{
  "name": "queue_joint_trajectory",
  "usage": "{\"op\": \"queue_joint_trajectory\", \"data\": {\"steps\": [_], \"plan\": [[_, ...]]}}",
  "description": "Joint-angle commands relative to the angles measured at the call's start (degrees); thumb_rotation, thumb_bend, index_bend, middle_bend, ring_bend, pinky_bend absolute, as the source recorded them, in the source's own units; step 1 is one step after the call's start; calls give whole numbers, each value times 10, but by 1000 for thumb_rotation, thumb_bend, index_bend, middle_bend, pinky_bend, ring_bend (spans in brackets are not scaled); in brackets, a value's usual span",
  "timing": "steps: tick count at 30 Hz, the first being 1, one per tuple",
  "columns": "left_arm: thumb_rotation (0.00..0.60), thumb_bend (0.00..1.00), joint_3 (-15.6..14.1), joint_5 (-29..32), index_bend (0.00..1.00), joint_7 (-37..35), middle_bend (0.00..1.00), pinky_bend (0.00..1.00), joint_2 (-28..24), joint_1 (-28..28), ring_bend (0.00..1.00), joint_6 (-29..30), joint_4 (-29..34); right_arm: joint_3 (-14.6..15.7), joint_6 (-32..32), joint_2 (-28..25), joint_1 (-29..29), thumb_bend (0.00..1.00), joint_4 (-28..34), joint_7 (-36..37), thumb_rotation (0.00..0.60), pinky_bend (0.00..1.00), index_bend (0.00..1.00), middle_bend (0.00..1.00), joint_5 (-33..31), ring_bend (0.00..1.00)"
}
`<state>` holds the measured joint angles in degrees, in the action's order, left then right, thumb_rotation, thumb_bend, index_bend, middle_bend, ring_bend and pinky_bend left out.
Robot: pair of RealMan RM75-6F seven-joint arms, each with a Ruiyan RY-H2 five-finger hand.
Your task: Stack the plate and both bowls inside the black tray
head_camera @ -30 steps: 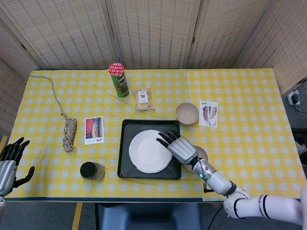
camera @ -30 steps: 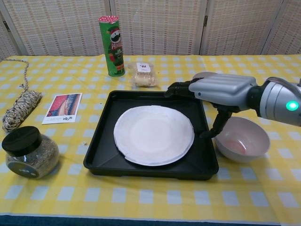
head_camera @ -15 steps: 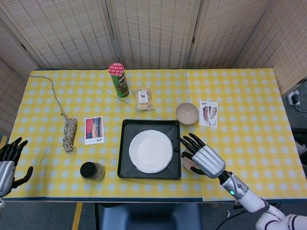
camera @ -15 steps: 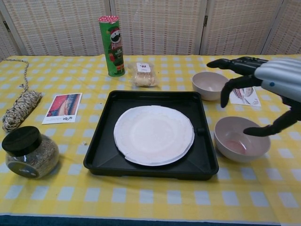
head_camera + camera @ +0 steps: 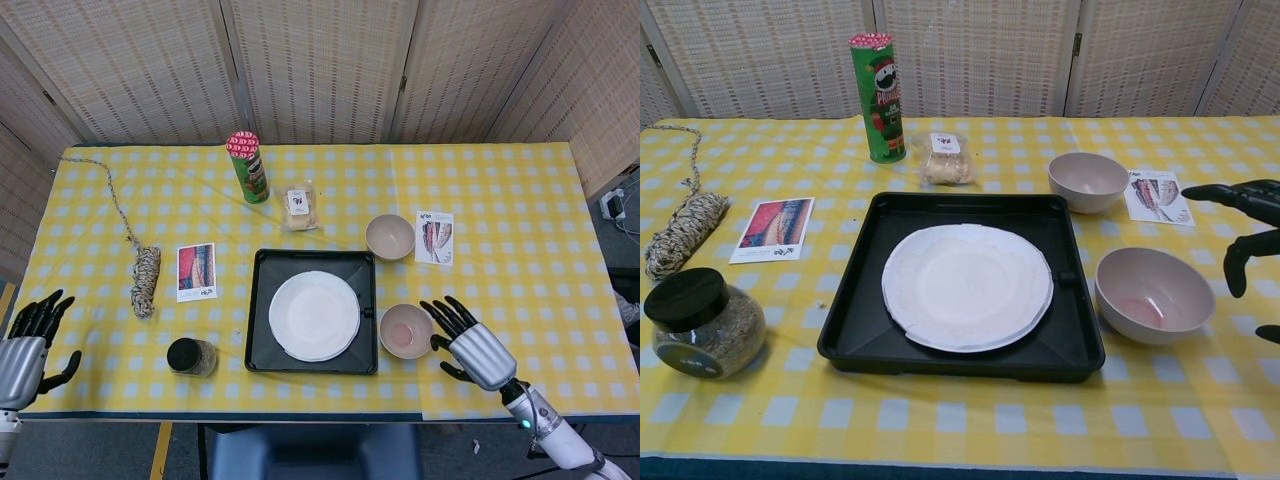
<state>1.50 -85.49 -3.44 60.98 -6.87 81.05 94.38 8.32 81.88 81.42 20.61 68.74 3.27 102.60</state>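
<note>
While the right hand (image 5: 470, 345) hovers with its fingers spread apart and nothing in them, the nearer bowl (image 5: 406, 331) lies just to its left, close by but not touched. The chest view agrees: only the dark fingertips (image 5: 1240, 195) reach in from the right edge, a little clear of that bowl's rim. A round bowl has no long axis to line up with, so what matters is direction alone: the bowl is between the hand and the black tray (image 5: 262, 322), just beside the tray's right wall. Further left, the plate (image 5: 314, 315) already lies flat inside the tray, so the bowl's likely path runs leftward over the wall and onto the plate.

Beyond the near bowl, toward the far side, the second bowl (image 5: 390, 237) stands off the tray's far right corner, beside a small printed card (image 5: 434, 236).

Well apart, at the near left edge of the table, the left hand (image 5: 24, 345) is also open and empty. Judging by position, both bowls fall to the right hand, the near one first.
</note>
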Motion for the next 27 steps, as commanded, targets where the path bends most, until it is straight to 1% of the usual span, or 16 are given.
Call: {"op": "queue_joint_trajectory", "data": {"steps": [1, 5, 11, 15, 19, 23, 27], "plan": [[600, 470, -1, -1, 0, -5, 0, 0, -2, -1, 0, -2, 0, -7, -13, 15, 1, 299, -22, 8, 600, 0, 532, 0, -9, 0], [600, 470, 4, 9, 0, -1, 0, 0, 0, 0, 0, 0, -2, -18, -34, 32, 9, 303, -46, 27, 600, 0, 533, 0, -22, 0], [600, 470, 6, 9, 0, -9, 0, 0, 0, -3, 0, -2, -2, -19, -46, 46, 16, 320, -63, 34, 600, 0, 532, 0, -19, 0], [600, 473, 0, 2, 0, -6, 0, 0, -3, -6, 0, -10, -3, -20, -57, 51, 22, 327, -65, 31, 600, 0, 532, 0, -18, 0], [600, 500, -7, -11, 0, -7, 0, 0, -5, -8, 0, -13, -2, -23, -69, 55, 30, 347, -65, 24, 600, 0, 533, 0, -19, 0], [600, 559, -6, -8, 0, -10, 0, 0, -6, -9, 0, -16, -4, -22, -79, 56, 35, 392, -64, 21, 600, 0, 535, 0, -19, 0], [600, 703, -7, -2, 0, -5, 0, 0, -10, -9, 0, -19, 0, -21, -89, 56, 34, 409, -63, 14, 600, 0, 550, 7, -26, 0]]}}
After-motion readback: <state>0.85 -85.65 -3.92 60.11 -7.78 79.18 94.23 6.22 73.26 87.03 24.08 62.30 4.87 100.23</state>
